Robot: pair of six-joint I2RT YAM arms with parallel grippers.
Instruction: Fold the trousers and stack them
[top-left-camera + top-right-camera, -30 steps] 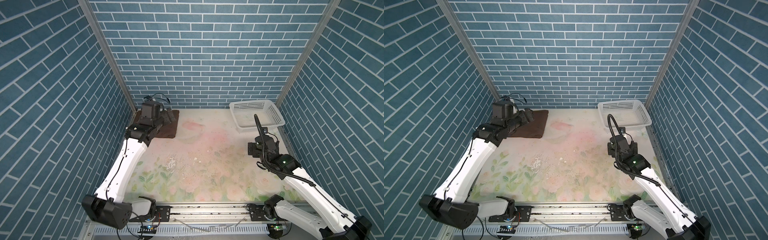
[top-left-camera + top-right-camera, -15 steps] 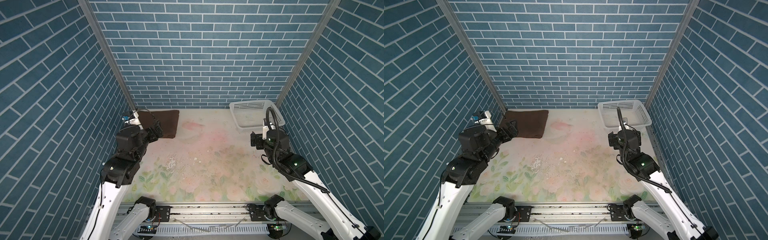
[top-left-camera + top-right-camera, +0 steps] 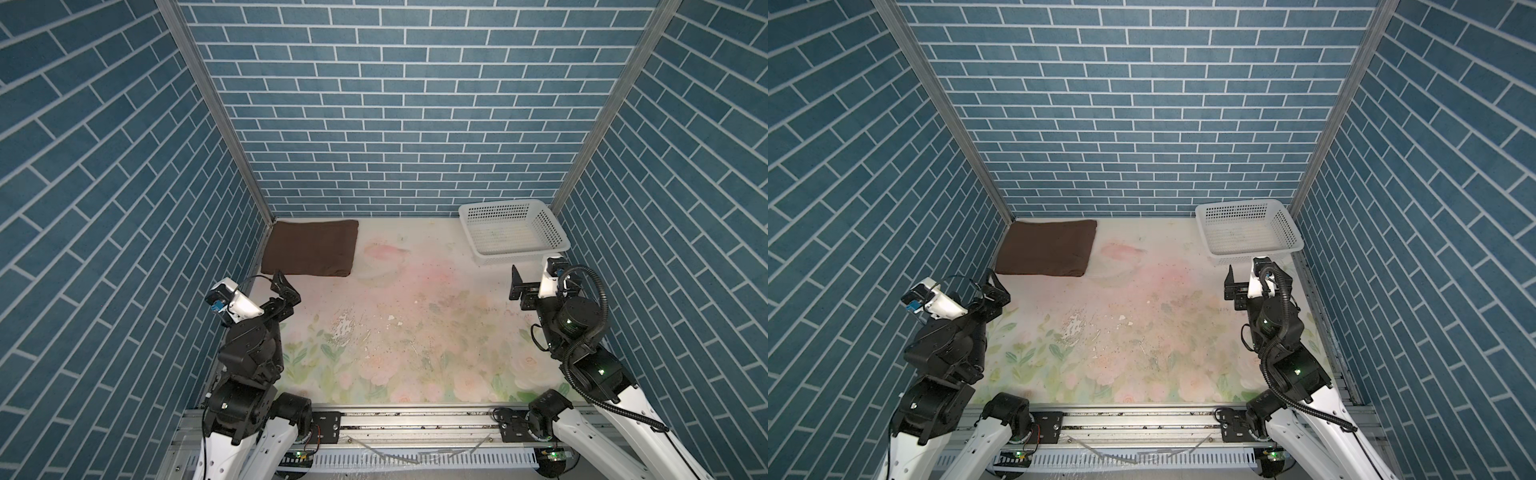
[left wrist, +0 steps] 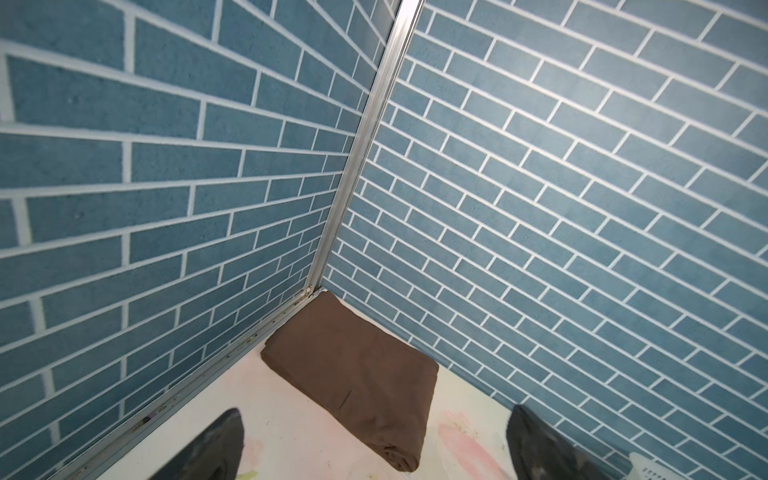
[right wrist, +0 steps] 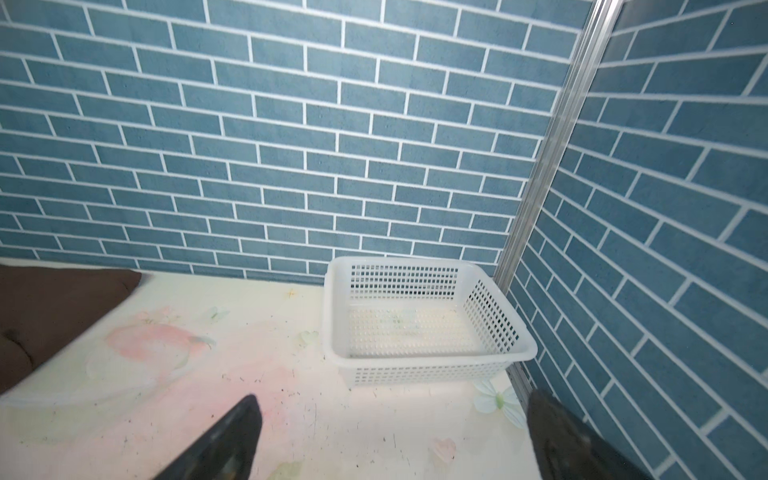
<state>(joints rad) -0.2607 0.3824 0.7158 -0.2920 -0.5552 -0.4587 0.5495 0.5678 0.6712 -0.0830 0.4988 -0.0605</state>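
Note:
The trousers (image 3: 309, 247) (image 3: 1046, 247) lie folded into a flat dark brown rectangle in the far left corner of the table, against both walls. My left gripper (image 3: 286, 291) (image 3: 995, 291) hovers just in front of their near edge, open and empty, touching nothing. In the left wrist view the trousers (image 4: 353, 365) lie beyond the wide-apart fingers (image 4: 220, 440), rolled edge nearest. My right gripper (image 3: 528, 286) (image 3: 1239, 286) stands open and empty on the right, just in front of the basket. In the right wrist view its gripper (image 5: 392, 399) holds nothing.
A white perforated plastic basket (image 3: 519, 257) (image 3: 1254, 253) (image 5: 415, 370) sits empty in the far right corner. The table carries a worn floral cover (image 3: 395, 332) with scuffs and specks mid-table. Blue brick walls close in on three sides, and a metal rail (image 3: 415, 419) runs along the front.
My left arm has drawn back from over the trousers toward the front left, leaving them fully uncovered. My right arm has raised and turned its gripper, with hardly any sideways shift. Both grippers stayed open.

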